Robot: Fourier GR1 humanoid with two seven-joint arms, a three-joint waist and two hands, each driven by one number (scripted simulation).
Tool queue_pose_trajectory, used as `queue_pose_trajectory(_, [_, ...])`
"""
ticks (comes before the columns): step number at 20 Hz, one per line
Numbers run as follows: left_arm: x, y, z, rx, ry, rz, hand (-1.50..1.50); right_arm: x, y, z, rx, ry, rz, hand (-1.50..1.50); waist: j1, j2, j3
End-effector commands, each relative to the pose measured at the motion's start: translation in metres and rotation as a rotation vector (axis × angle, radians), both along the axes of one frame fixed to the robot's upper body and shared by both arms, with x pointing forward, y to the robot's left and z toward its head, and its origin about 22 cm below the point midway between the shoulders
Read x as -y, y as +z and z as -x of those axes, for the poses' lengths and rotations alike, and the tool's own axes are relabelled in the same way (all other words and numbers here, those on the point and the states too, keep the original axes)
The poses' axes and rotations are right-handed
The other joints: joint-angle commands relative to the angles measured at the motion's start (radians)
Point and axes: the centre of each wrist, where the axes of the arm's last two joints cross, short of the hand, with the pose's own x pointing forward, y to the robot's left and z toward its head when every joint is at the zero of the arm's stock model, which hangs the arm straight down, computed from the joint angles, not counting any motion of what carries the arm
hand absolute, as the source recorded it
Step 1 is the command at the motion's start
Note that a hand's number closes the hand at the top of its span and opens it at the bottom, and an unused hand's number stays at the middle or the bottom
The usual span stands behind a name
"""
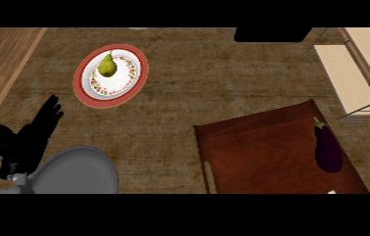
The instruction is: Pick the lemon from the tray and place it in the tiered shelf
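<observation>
left hand (34, 132) fingers straight, holding nothing, lower left | tray (253, 152) well apart, bears eggplant (328, 149)

A pear (107, 65) lay on a plate (90, 94) at the counter's (209, 78) left; an eggplant (328, 149) lay in the tray (260, 152) at right, the shelf (347, 73) behind it

Eggplant (329, 149) on tray (260, 152); pear (107, 66) on plate (110, 76).

Kitchen counter: plate (110, 76), pear (107, 66), tray (267, 152)
</observation>
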Motion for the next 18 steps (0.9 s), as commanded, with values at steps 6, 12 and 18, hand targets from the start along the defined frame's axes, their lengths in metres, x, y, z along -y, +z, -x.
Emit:
queue_pose_trajectory(6, [0.002,0.003,-0.003,0.007,0.015,0.014,0.00,-0.025,0.029,0.013,0.397,0.003,-0.052,-1.50,-0.016,-0.008,-0.001])
queue_pose_trajectory(12, [-0.001,-0.008,0.011,-0.014,0.027,0.010,0.00,-0.059,0.060,0.048,0.505,0.034,0.073,-1.50,-0.026,-0.014,-0.002])
queue_pose_trajectory(18, [-0.009,-0.006,0.013,-0.026,0.035,0.008,0.00,-0.100,0.082,0.107,0.528,-0.097,0.071,-1.50,-0.044,-0.022,-0.003])
